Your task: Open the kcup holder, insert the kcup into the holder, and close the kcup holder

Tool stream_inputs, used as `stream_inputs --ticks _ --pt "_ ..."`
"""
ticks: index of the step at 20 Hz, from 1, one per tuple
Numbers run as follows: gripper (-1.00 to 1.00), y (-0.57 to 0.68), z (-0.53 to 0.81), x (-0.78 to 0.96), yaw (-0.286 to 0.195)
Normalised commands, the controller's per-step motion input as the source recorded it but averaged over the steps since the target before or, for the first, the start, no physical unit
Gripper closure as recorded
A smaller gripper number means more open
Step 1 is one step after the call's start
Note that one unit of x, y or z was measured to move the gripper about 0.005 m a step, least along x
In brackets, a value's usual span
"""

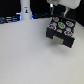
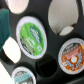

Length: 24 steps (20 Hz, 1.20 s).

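The kcup holder (image 1: pixel 60 31) is a black box on the white table at the exterior view's right, its upper face showing round slots with pods in them. My gripper (image 1: pixel 58 13) hangs just above its far end; it is blurred and its fingers show below its body. In the wrist view I look straight down on the slotted black panel (image 2: pixel 49 39). The kcup (image 2: pixel 31 36), with a white rim and green top, sits in one slot. A blurred teal finger shows at that view's left edge.
A pod with a reddish lid (image 2: pixel 70 55) and one with a pale lid (image 2: pixel 22 75) fill nearby slots; other slots (image 2: pixel 62 15) are empty. A white upright object (image 1: pixel 24 12) stands at the table's back, in the exterior view's left.
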Motion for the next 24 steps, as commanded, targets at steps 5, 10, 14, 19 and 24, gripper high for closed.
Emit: stream_inputs --ticks 5,10,14,19,24 --pt "-1.0 -0.15 0.08 0.32 -0.003" --pt "-1.0 -0.1 0.03 0.21 0.009" --pt "-1.0 -0.22 -0.01 0.58 0.035" --pt "-1.0 -0.11 0.06 0.36 0.024" --pt "-1.0 -0.05 0.38 0.55 0.052"
